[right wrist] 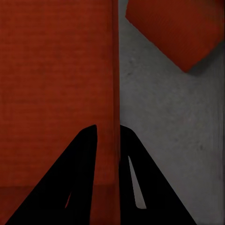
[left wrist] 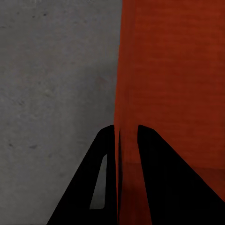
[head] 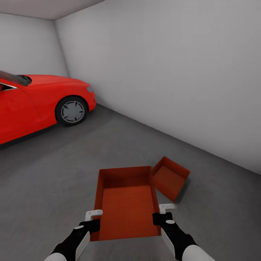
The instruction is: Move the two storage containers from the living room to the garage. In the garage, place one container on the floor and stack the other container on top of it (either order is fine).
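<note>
Head view, held bin: the carried storage container (head: 127,203) hangs between both arms above the garage floor (head: 54,174), open side up, its long axis running straight away from the robot.
Head view, end effectors: the left end effector (head: 95,220) is clenched on the bin's left wall near the close corner; the right end effector (head: 161,214) is clenched on the right wall opposite.
Head view, second bin: the other storage container (head: 170,177) sits on the floor just beyond the held bin's far right corner, turned at a diagonal, one corner pointing toward the grey wall (head: 181,72).
Head view, surroundings: a red car (head: 40,101) stands well apart at the left.
Left wrist view: the left fingers (left wrist: 150,178) straddle the thin orange wall, one on each side, concrete beside it.
Right wrist view: the right fingers (right wrist: 84,178) pinch the opposite wall; the floor bin's corner (right wrist: 178,33) lies ahead and to the side.
Step in hand (judgement): stacking. The two long axes disagree, so the held bin likely needs a turn to match the floor bin, then centring over it and a level descent with both arms together; opening either grip early risks a tilted, slipping stack.
</note>
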